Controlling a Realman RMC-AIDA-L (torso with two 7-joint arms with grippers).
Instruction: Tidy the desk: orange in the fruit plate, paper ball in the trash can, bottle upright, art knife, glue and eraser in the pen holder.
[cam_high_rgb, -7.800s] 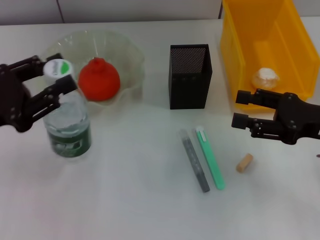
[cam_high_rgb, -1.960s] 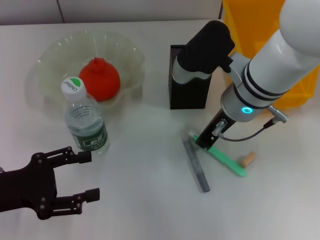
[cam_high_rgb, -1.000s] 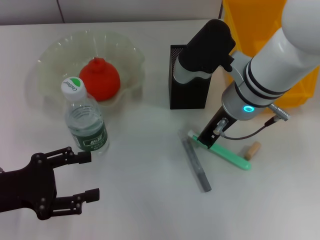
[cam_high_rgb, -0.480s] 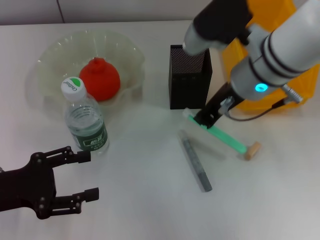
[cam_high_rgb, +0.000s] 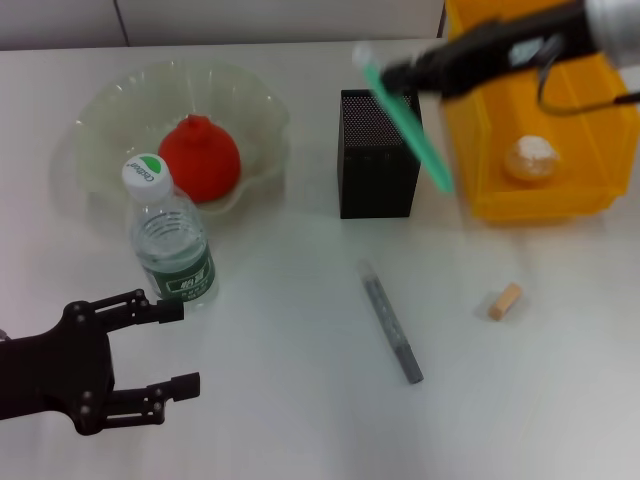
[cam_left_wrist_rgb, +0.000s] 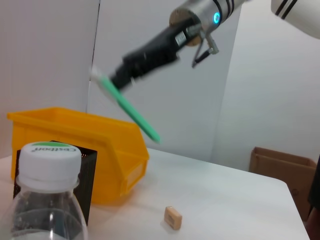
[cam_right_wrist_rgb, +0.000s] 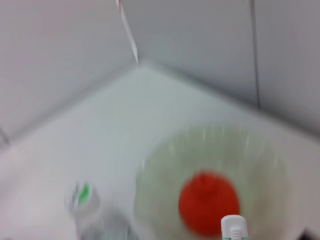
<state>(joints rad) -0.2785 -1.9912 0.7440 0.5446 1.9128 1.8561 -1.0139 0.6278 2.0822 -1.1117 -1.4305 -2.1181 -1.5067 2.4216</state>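
Above the pen holder (cam_high_rgb: 379, 152), the right gripper (cam_high_rgb: 398, 75) pinches one glue near its white end, jaws closed on it, the green length slanting down toward five o'clock. Whether its lower tip touches the trash can (cam_high_rgb: 560, 130) I can't quite tell. One paper ball (cam_high_rgb: 531, 157) lies in that can. One orange (cam_high_rgb: 199, 158) sits in the fruit plate (cam_high_rgb: 110, 110), with one bottle (cam_high_rgb: 168, 243) upright at its six o'clock. On the desk (cam_high_rgb: 290, 380) lie one art knife and, at its three o'clock, one eraser (cam_high_rgb: 503, 300). Down at seven o'clock the left gripper (cam_high_rgb: 160, 346) hangs idle, jaws wide apart and empty.
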